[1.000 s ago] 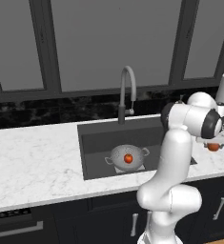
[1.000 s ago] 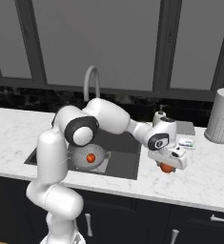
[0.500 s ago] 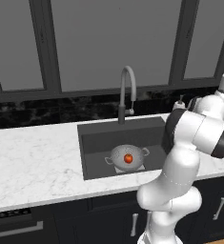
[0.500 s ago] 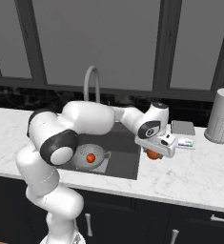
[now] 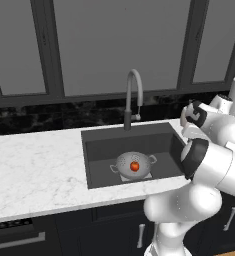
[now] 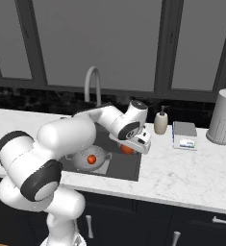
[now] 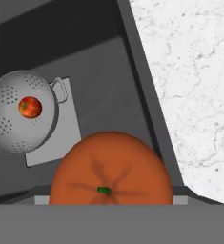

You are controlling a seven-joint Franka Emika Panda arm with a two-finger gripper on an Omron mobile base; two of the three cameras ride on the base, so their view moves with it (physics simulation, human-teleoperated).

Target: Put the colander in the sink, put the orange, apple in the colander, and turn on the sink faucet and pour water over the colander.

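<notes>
My gripper is shut on the orange, holding it above the right end of the sink. In the hand view the orange sits between the fingertips. It hangs over the sink's right wall, beside the marble counter. The grey colander stands on the pale plate at the sink's bottom, down and to the left of the orange, with the red apple inside it. From the left base view the colander holds the apple, and the faucet arches over the sink.
A soap bottle, a small box and a paper towel roll stand on the counter right of the sink. The faucet rises behind the basin. My arm stretches across the sink's front.
The gripper has carried the orange leftward, from above the counter right of the sink to above the sink's right end. The colander and apple have stayed put.
</notes>
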